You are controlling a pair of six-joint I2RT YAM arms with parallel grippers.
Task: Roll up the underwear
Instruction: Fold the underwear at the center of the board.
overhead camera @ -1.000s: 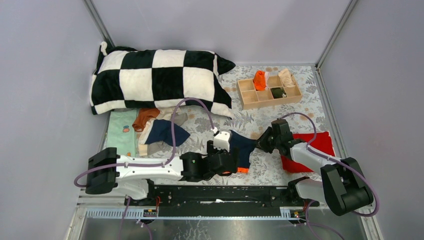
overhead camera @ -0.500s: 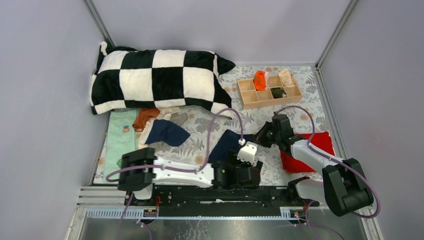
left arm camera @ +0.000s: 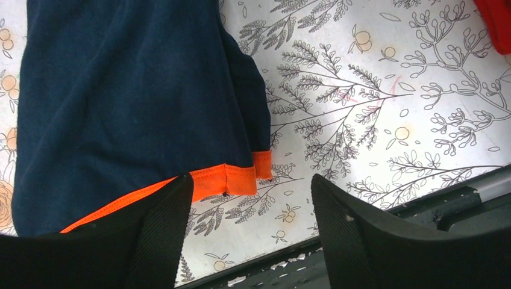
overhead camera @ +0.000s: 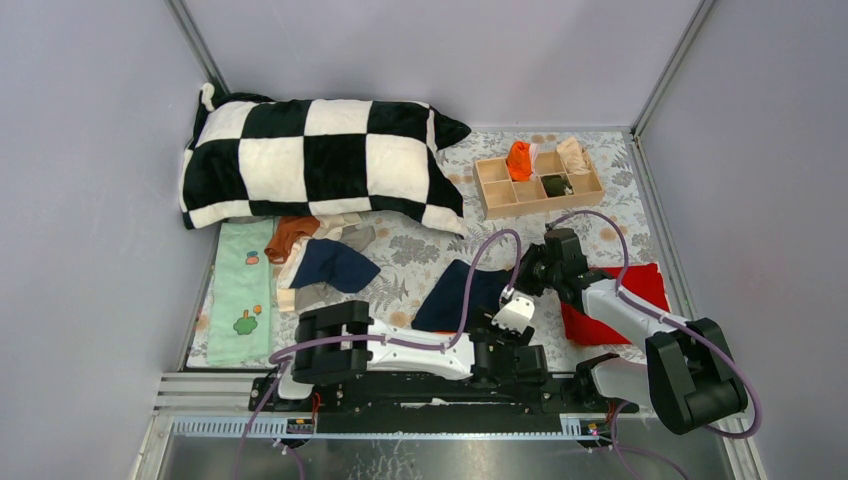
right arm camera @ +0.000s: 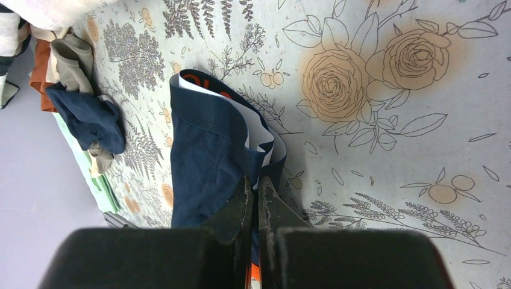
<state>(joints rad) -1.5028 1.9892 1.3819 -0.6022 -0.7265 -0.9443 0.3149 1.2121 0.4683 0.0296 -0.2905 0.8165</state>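
Swung rightward since earlier, left gripper (left arm camera: 250, 198) hangs wide open and empty over the orange hem (left arm camera: 224, 179) of navy briefs (overhead camera: 458, 296) lying flat near the front edge, right gripper (right arm camera: 255, 188) pinched shut on their right edge; straightening step, and the roll likely starts with left taking the hem.

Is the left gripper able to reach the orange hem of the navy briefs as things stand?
Probably yes. The left gripper is open right beside the orange hem of the navy briefs, nothing lying between. The right gripper pinches another edge, clear of that path.
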